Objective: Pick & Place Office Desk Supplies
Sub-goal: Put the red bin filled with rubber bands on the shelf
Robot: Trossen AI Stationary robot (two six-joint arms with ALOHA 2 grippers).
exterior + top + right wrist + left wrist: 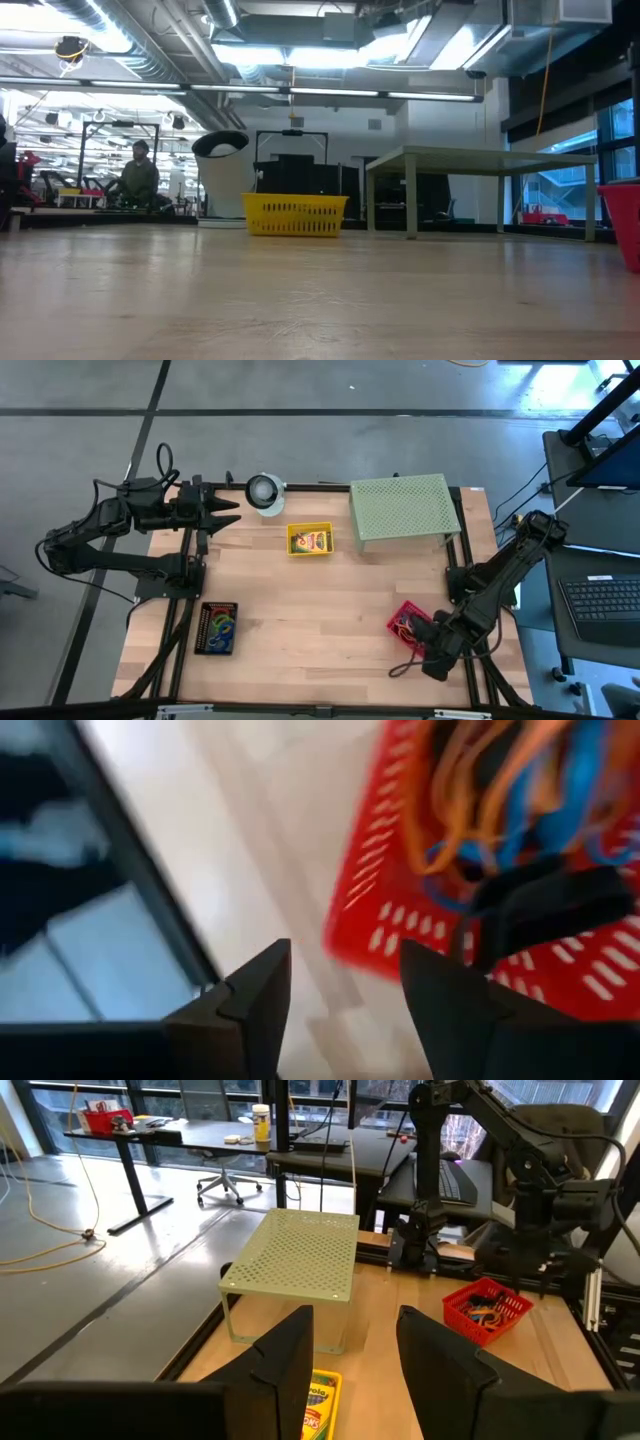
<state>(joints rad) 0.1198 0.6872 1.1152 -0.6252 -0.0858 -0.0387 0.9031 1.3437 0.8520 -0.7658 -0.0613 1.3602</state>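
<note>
Crayon boxes [310, 541] sit in a yellow basket [310, 526] at the table's far middle, just beside the pale green perforated stand [403, 508]. Rubber bands [407, 626], orange and blue, fill a red basket [398, 614] near the right front edge; more coloured loops lie in a black tray [217, 628] at the left front. I see my right gripper [437, 657] low beside the red basket (its wrist camera shows the fingers [255, 995] parted, with nothing between them). My left gripper [224, 512] waits at the far left edge, near the pale, dark-rimmed cup-like object [264, 491], fingers [288, 1355] spread and empty.
</note>
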